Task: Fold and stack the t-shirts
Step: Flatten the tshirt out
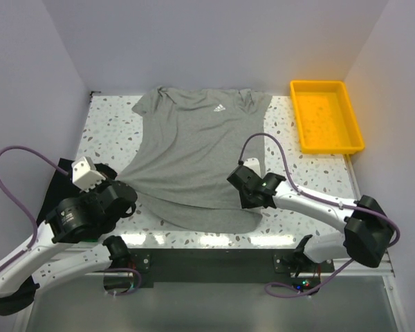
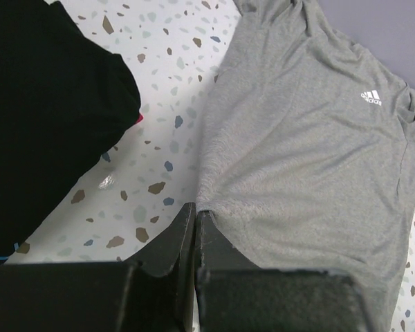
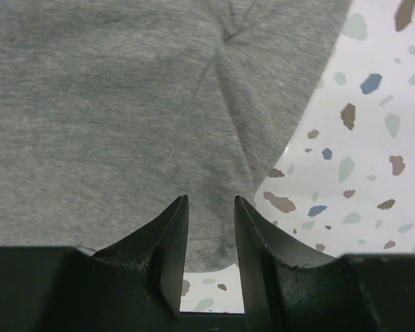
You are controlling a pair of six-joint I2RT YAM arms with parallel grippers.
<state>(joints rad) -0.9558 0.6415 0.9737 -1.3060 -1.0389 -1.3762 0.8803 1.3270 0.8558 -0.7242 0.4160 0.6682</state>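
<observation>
Grey shirt [image 1: 194,149] flat on table [image 1: 321,173], left claw [image 2: 196,207] clamped on its hem, right claw [image 3: 211,204] part-open astride its right hem corner.

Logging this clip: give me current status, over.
Left gripper shut on grey t-shirt hem corner. Right gripper open, straddling opposite hem. Shirt spread, unfolded. Black t-shirt lies apart, left; nothing blocking.

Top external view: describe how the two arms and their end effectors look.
The left arm and right arm have white links with bulky black joints. A purple cable loops beside each. The left carries a white boxy block near its wrist. The left end effector and right end effector have two black, wedge-shaped fingers with a rough matte surface.
</observation>
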